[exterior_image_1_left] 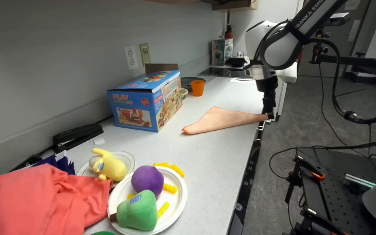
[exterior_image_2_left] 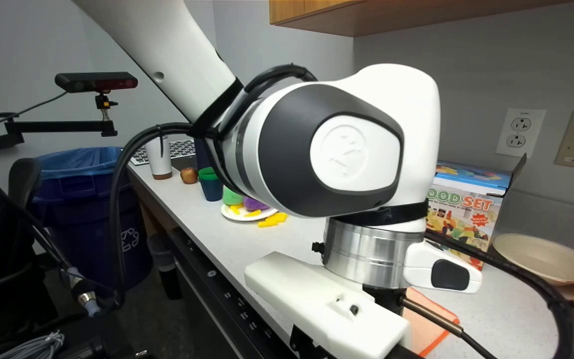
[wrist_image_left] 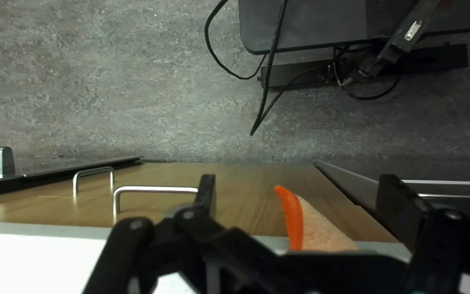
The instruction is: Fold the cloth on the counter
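Lab kitchen, counter (exterior_image_1_left: 217, 160) w/ cooktop (exterior_image_1_left: 220, 72), wall cab. (exterior_image_2_left: 406, 19), boom-mtd cam (exterior_image_2_left: 96, 82)

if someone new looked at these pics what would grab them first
Probably the big white robot arm, which fills the middle of an exterior view. Then the peach cloth on the counter, one corner poking past its front edge, between the open jaws in the wrist view. After that, the bright blue toy box near the wall.

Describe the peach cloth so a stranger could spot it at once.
On the long pale counter, find the blue toy box. The cloth lies between it and the counter's front edge, one corner overhanging that edge. It's thin, peach and orange-trimmed, unlike the bulky red fabric.
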Controlling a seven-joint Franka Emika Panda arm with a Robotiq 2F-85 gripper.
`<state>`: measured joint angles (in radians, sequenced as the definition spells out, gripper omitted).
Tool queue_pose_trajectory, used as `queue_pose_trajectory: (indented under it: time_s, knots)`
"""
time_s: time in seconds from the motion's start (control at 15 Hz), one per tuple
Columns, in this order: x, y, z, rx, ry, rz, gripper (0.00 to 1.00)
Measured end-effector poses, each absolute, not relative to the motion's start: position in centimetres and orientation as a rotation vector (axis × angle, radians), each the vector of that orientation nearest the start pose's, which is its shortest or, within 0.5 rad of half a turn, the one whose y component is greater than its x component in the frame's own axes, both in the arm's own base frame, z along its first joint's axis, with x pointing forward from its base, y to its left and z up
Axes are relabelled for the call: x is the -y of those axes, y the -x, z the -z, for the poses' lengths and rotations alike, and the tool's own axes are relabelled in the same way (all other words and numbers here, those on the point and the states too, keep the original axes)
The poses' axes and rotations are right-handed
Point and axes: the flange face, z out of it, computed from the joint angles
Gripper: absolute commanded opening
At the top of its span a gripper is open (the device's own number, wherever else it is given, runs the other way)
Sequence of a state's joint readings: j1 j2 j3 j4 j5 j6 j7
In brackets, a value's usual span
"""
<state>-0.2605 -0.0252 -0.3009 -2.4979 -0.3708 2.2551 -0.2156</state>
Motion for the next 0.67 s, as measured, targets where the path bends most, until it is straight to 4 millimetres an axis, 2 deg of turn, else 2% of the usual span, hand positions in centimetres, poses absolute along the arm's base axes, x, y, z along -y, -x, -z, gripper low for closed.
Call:
queue_pose_trajectory:
  time_s: [0.47, 0.6, 0.67]
  knots:
    - [24.2, -36.8, -25.8, -0.047, 3.256, -0.428, 0.99]
    - [24.1, -36.8, -25.2, -0.039, 3.257, -0.422, 0.75]
    - [24.1, -36.8, -25.0, -0.036, 3.257, -0.42, 0.71]
